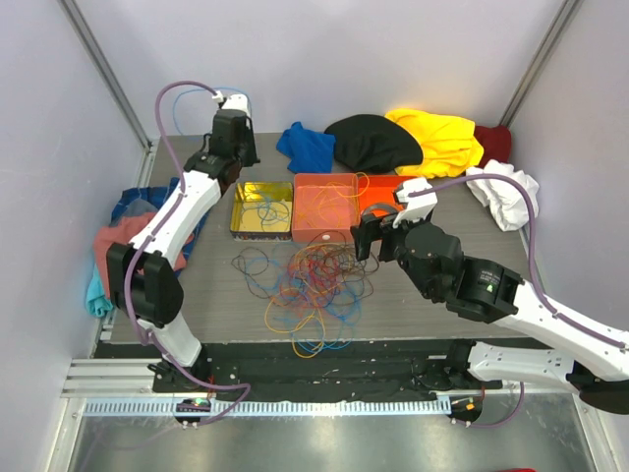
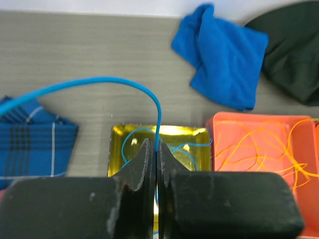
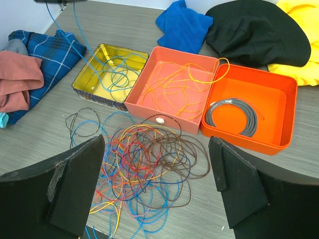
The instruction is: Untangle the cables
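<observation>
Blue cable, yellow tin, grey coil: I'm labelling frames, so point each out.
Blue cable (image 2: 99, 78), left wrist view, top of its arc.
Yellow tin (image 3: 94, 97), right wrist view, near wall.
Grey coil (image 3: 250, 119), right wrist view, right side.

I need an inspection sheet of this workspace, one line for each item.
surface: grey table, wood-grain.
job's things: cable tangle at centre; blue cables in yellow tin; orange cables in pink box.
clutter: cloths at back and left; grey coil in orange box.
grippers: left gripper, jaws shut on blue cable; right gripper, jaws open toward the tangle.
cables: purple hoses along both arms.
surroundings: pale walls.
</observation>
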Robot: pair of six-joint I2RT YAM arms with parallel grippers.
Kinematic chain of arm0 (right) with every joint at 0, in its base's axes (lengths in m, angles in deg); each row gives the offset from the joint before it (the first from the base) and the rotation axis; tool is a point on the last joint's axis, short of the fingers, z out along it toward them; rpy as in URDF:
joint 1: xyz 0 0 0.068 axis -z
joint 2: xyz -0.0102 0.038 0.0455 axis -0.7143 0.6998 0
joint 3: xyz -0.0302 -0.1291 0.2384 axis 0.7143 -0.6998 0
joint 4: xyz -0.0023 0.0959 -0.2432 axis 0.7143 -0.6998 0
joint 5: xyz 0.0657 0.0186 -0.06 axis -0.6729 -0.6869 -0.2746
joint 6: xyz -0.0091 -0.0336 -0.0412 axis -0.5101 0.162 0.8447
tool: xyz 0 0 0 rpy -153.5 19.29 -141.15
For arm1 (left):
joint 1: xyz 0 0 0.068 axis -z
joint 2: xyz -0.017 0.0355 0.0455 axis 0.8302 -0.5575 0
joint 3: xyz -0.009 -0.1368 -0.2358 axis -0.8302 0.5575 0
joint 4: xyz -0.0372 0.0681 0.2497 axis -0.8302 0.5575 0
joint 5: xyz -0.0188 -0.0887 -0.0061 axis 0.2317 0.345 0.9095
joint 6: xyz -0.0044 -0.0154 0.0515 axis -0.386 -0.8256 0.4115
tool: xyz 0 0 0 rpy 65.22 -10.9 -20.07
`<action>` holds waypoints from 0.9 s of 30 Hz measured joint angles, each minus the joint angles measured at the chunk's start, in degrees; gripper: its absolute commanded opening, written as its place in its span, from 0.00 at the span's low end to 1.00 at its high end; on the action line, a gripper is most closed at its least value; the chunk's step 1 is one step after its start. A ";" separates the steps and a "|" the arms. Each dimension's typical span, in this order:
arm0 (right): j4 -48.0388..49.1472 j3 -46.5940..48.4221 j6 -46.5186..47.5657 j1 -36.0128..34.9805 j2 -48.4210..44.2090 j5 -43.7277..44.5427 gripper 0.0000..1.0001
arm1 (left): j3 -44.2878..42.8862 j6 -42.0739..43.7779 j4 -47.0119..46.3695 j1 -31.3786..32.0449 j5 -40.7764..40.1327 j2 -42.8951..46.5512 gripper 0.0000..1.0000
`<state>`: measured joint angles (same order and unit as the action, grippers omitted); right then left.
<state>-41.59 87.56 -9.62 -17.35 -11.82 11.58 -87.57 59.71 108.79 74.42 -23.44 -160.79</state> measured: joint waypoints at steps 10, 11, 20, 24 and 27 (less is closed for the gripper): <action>0.72 -1.64 0.00 0.02 0.00 0.07 0.94 | 2.69 -1.16 0.94 0.00 -0.37 2.86 0.00; 0.72 -1.77 0.00 0.00 0.00 0.04 0.94 | 2.69 -1.16 1.09 0.00 -0.57 3.37 0.00; 1.90 -3.23 0.00 0.02 0.04 -0.17 0.94 | 2.64 -0.39 5.46 0.79 -2.73 1.53 0.00; 2.05 -3.67 0.02 0.04 0.02 -0.15 0.95 | 4.83 -0.33 8.13 1.01 -3.85 0.04 0.00; 2.12 -3.96 0.04 0.09 0.00 -0.17 0.94 | 7.37 -0.11 9.57 1.09 -5.27 1.07 0.00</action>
<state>-39.47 83.61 -9.58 -17.26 -11.82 11.41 -80.20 59.60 118.36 75.51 -28.71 -159.72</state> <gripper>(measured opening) 0.944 0.033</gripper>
